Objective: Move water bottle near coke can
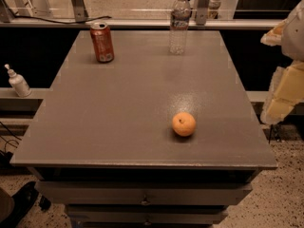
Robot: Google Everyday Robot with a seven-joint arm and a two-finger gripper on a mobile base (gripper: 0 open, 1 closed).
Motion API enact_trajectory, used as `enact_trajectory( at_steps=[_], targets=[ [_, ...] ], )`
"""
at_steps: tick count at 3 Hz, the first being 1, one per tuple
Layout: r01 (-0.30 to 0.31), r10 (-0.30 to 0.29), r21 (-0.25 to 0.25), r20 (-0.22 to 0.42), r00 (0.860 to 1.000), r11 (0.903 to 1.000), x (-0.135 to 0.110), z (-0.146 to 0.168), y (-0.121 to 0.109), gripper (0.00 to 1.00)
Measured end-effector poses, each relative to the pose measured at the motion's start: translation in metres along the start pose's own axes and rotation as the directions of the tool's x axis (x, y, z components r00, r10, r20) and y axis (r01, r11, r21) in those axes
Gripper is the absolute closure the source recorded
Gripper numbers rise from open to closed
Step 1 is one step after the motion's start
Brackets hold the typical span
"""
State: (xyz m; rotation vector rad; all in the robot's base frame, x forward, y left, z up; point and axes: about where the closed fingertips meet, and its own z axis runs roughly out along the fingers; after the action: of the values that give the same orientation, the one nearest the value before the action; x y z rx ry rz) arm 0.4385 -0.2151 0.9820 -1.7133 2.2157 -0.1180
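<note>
The water bottle [179, 23] is clear plastic with a white cap and stands upright at the far edge of the grey table [118, 108], right of centre. The coke can [102, 42] is red-orange with a silver top and stands upright at the far left, well apart from the bottle. My gripper [285, 87] shows as a pale cream shape at the right edge of the camera view. It is beyond the table's right side, off the tabletop and far from both objects. It holds nothing that I can see.
A round orange fruit [184, 124] lies on the table front right of centre. A small white pump bottle [17, 81] stands on a ledge to the left, off the table. Drawers sit below the front edge. A rail runs behind the table.
</note>
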Motion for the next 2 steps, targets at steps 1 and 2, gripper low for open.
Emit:
enact_trajectory(
  at_steps=[1,2],
  targets=[
    [0.000,0.000,0.000,0.000,1.000,1.0000,0.000,0.000,0.000,0.00],
    [0.007,-0.008,0.023,0.056,0.998,0.9997,-0.008,0.008,-0.014,0.00]
  ],
)
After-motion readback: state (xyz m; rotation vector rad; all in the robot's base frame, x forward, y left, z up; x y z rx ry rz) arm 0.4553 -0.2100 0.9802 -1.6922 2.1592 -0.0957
